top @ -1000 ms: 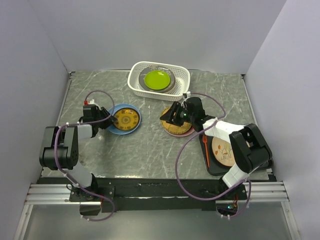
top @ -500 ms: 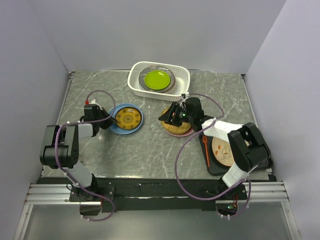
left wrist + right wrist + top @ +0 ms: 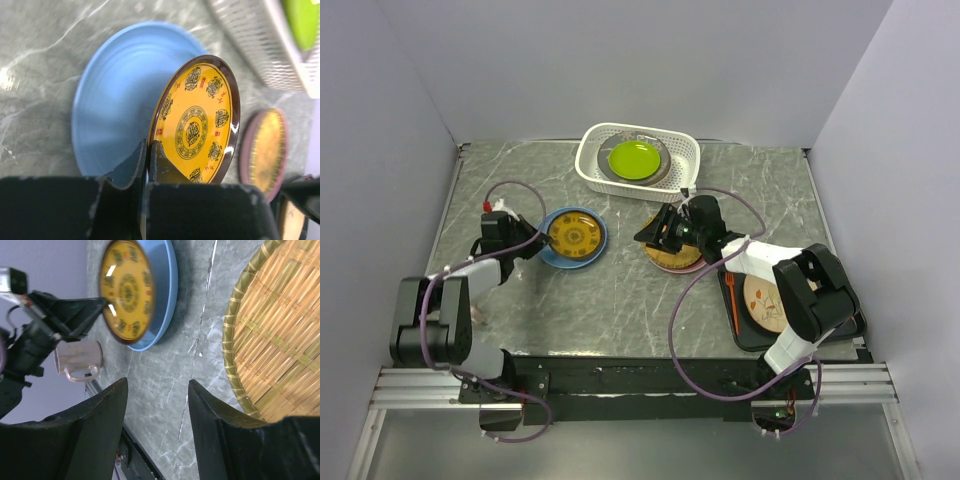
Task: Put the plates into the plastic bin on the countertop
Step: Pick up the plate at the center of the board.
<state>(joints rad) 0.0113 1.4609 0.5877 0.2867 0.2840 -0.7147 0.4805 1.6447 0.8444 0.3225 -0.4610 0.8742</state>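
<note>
A yellow patterned plate [image 3: 197, 125] with a dark brown rim stands tilted on edge over a blue plate [image 3: 112, 112]. My left gripper [image 3: 148, 146] is shut on the yellow plate's near rim; in the top view this gripper [image 3: 541, 241] sits at the plate's left side. A woven straw plate [image 3: 280, 335] lies on a pink one, and my right gripper [image 3: 157, 385] hangs open at its left edge, holding nothing. The white plastic bin [image 3: 594, 170] at the back of the countertop [image 3: 620, 300] holds a lime green plate [image 3: 635, 158] on a grey one.
A flat black tray [image 3: 820, 335] at the right front carries a cream sprig plate [image 3: 767, 300] and an orange utensil [image 3: 731, 300]. A pinkish mug [image 3: 77, 360] stands near the left arm. Grey walls close in the left, right and back.
My left gripper has shut on the yellow plate's rim and tipped it up off the blue plate. The left arm's elbow has dropped toward the front. The right gripper crept slightly left.
</note>
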